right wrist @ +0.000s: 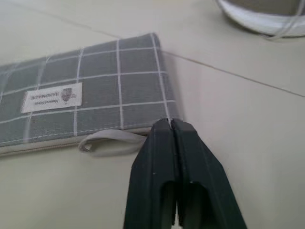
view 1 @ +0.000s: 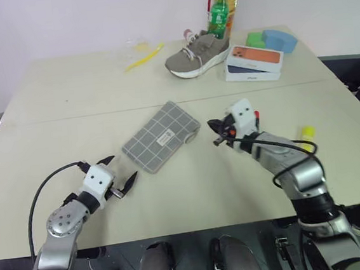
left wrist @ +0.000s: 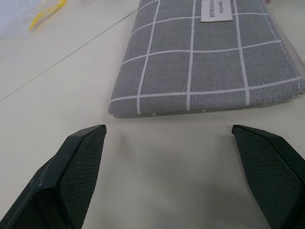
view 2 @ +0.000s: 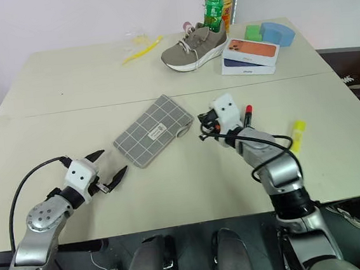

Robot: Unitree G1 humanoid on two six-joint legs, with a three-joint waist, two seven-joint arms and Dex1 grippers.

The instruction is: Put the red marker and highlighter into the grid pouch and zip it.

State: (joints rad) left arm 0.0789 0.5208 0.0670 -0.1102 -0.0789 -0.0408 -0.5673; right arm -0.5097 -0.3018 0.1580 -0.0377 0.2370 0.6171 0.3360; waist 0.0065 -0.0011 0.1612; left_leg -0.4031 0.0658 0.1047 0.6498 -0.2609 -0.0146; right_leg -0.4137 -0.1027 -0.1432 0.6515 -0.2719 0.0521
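Right claw [view 2: 203, 127] clenched on nothing, tips at the grid pouch's [view 2: 151, 130] corner beside its loop tab. My left claw [view 2: 106, 167] released, fingers spread wide, just short of the pouch's near end. Red marker [view 2: 248, 114] and highlighter [view 2: 297, 129] lie on the surface [view 2: 173, 193] beyond my right forearm.

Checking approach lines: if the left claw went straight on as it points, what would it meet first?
Probably the near short edge of the grid pouch; the open left claw frames it, with bare table between.
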